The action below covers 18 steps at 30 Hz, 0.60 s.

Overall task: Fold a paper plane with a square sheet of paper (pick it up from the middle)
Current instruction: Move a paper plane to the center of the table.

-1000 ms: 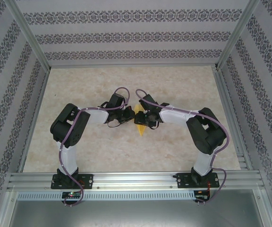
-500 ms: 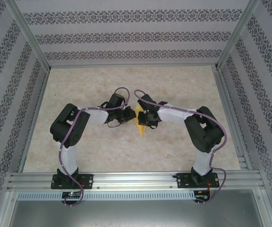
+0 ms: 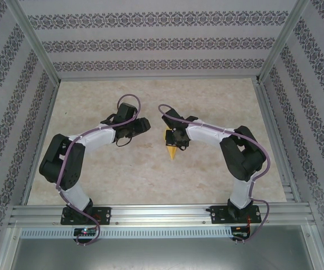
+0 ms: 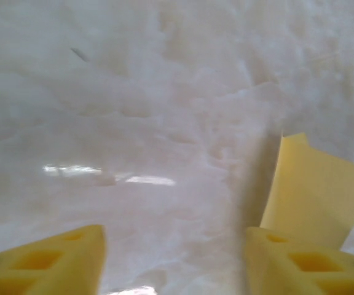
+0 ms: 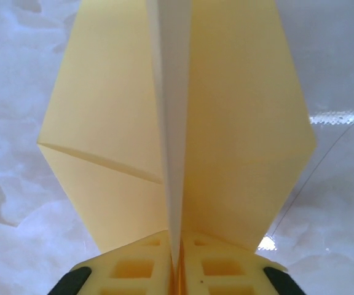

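1. Top view: the paper plane [image 3: 172,151] sits near the centre of the table [image 3: 151,180], a little toward 3 o'clock. Its narrow pointed end aims at 6 o'clock, toward the arm bases
2. Right gripper [image 3: 172,140] is on the plane's 12 o'clock end, with the arm reaching in from 3 o'clock
3. Right wrist view: the right gripper [image 5: 179,267] has its jaws pressed together on the plane's [image 5: 238,123] centre crease. The yellow fingers [image 5: 134,270] meet with only the paper between them. Two yellow panels fan out to 10 and 2 o'clock from the pinch, and a diagonal fold line crosses the 9 o'clock panel
4. Whether the plane is lifted or resting on the table, cannot tell
5. Top view: left gripper [image 3: 144,125] is at 9 o'clock of the plane, clear of it, with bare table between them
6. Left wrist view: the left gripper [image 4: 174,264] has its fingers [image 4: 48,261] spread wide, with only marble-patterned table between them and nothing held
7. Same view: a yellow edge of the plane [image 4: 315,196] shows at 3 o'clock, beyond the right-hand finger, standing up off the surface
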{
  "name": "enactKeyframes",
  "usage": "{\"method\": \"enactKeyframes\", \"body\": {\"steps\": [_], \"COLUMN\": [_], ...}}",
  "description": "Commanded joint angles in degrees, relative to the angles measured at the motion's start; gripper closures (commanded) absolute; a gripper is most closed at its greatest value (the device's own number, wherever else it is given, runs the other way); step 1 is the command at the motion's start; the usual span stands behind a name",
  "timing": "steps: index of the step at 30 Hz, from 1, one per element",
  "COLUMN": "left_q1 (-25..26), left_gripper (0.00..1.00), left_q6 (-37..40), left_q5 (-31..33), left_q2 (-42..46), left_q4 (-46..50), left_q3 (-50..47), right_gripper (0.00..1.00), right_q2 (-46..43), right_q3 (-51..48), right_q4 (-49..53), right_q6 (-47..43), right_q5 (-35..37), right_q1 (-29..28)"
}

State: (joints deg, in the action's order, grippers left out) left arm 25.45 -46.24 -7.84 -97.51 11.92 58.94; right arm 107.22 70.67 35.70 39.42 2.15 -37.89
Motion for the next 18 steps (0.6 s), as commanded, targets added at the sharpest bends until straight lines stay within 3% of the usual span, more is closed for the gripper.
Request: {"method": "enactKeyframes", "body": {"steps": [1, 13, 18], "left_q1": [-1.4, -2.4, -2.8], "left_gripper": [0.30, 0.01, 0.00], "left_q6": [1.9, 2.9, 4.3], "left_q5": [7.3, 11.0, 13.4], "left_q2": [1.8, 3.3, 4.5], "left_q4": [6.7, 9.0, 10.8], "left_q3": [0.5, 0.1, 0.3], "right_gripper": [0.85, 0.82, 0.86], "right_q2": [2.1, 4.8, 6.4], "right_q3": [2.1, 4.0, 4.7], "right_q4": [2.3, 2.4, 3.4], "right_q6": [0.2, 0.6, 0.7], "right_q5": [2.4, 2.3, 2.7], "right_q1": [-0.8, -1.0, -1.0]}}
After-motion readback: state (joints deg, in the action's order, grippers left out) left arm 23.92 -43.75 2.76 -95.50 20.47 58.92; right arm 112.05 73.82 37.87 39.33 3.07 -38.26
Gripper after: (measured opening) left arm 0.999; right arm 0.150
